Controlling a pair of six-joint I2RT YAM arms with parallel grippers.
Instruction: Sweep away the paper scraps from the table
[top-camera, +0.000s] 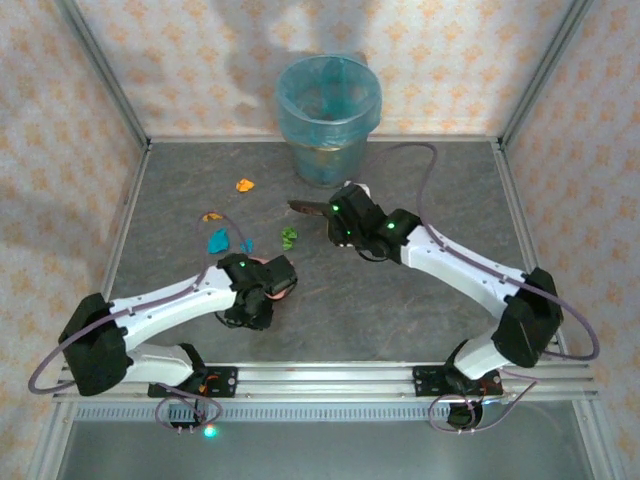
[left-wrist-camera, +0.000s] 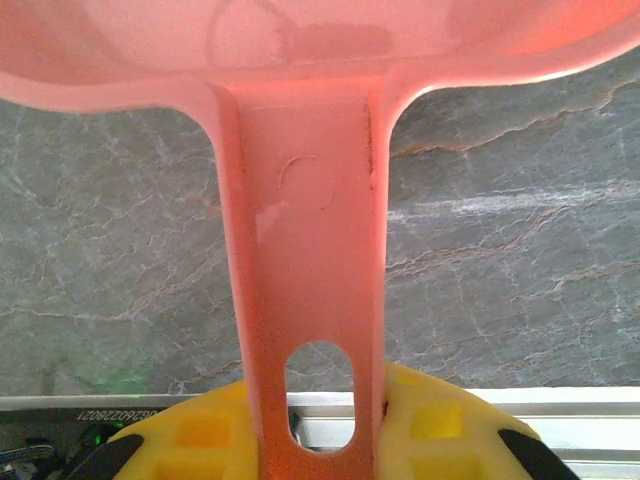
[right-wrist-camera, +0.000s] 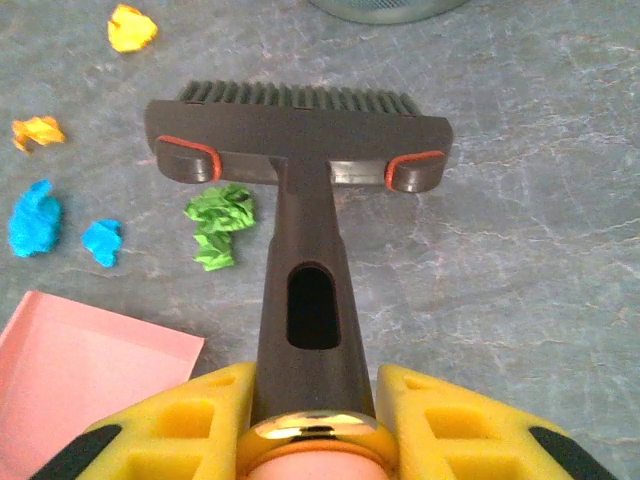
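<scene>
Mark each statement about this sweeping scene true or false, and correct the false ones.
1. The right pincer grips the brush. True.
2. The left pincer is empty. False: the left pincer grips the pink dustpan's handle.
3. The green scrap lies in the dustpan. False: the green scrap lies on the table, beside the brush.
4. The bin stands at the table's far edge. True.
</scene>
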